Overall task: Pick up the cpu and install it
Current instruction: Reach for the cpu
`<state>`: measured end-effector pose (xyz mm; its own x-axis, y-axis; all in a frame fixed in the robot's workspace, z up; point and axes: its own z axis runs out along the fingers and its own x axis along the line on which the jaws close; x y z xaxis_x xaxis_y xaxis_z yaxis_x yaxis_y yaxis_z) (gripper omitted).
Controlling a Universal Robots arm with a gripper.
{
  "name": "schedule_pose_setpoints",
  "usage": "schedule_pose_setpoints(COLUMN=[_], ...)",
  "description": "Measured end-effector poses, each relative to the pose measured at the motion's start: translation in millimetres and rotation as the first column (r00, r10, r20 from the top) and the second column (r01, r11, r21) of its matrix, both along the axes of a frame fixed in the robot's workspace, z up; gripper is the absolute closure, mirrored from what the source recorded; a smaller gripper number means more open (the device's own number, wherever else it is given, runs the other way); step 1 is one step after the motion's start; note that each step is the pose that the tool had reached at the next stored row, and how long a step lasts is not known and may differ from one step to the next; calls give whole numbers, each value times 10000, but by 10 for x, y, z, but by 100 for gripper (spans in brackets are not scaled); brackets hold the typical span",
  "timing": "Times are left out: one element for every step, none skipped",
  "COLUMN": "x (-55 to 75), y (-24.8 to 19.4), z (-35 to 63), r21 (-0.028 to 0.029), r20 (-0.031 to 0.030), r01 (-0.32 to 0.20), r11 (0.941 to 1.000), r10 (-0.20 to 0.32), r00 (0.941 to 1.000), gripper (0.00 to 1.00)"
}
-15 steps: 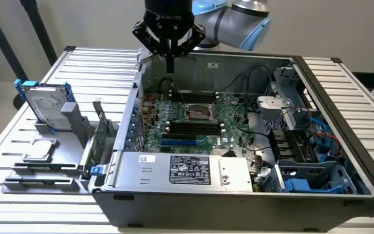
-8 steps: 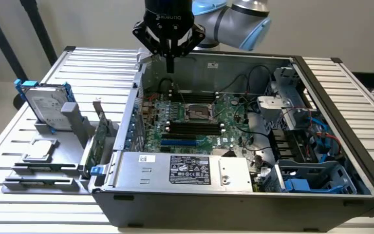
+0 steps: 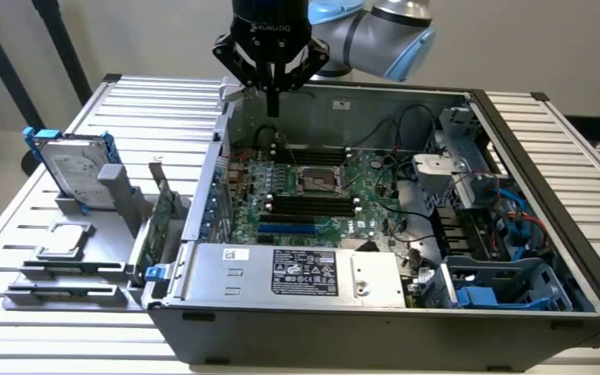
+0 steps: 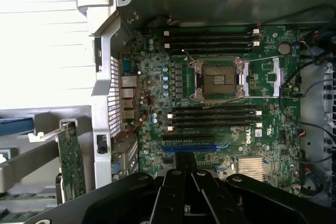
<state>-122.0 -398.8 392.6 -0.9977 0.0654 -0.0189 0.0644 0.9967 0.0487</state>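
The cpu (image 3: pixel 66 237), a small flat silvery square, lies on the grey holder rack (image 3: pixel 40 254) on the table at the exterior view's left, outside the computer case. My gripper (image 3: pixel 273 108) hangs over the back left corner of the open case (image 3: pixel 383 332), fingers pointing down, shut with nothing between them. It is well apart from the cpu. The motherboard's bare cpu socket (image 3: pixel 319 181) sits open in the middle of the board. In the wrist view my gripper (image 4: pixel 185 176) is shut above the board, and the socket (image 4: pixel 218 80) lies ahead of it.
A silver hard drive with blue rails (image 3: pixel 71 166) stands upright in the rack behind the cpu. A green expansion card (image 3: pixel 159 215) stands beside the case wall. Black memory sticks (image 3: pixel 62 294) lie at the rack's front. The power supply (image 3: pixel 294 272) and cables (image 3: pixel 487 211) crowd the case.
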Motion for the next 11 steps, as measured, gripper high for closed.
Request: schedule_pose_setpoints(x=[-22,-65,-110,-156,-203,-247,-293,-335,-382,-430,-474], y=[-1,0,0,0,0,0,0,0,0,0,0], z=[0,0,0,0,0,-1,0,0,0,0,0], r21=[-1,-1,3,10,15,22,26,31,36,41,46], r20=[1,1,1,2,1,2,1,1,1,0,1], r01=[0,0,1,3,1,2,2,2,1,2,2], r11=[10000,10000,10000,10000,10000,10000,10000,10000,10000,10000,10000], r10=[0,0,-1,-3,-1,-2,-2,-2,-1,-2,-2], r00=[10000,10000,10000,10000,10000,10000,10000,10000,10000,10000,10000], gripper=[89,89,89,89,89,89,89,89,89,89,89])
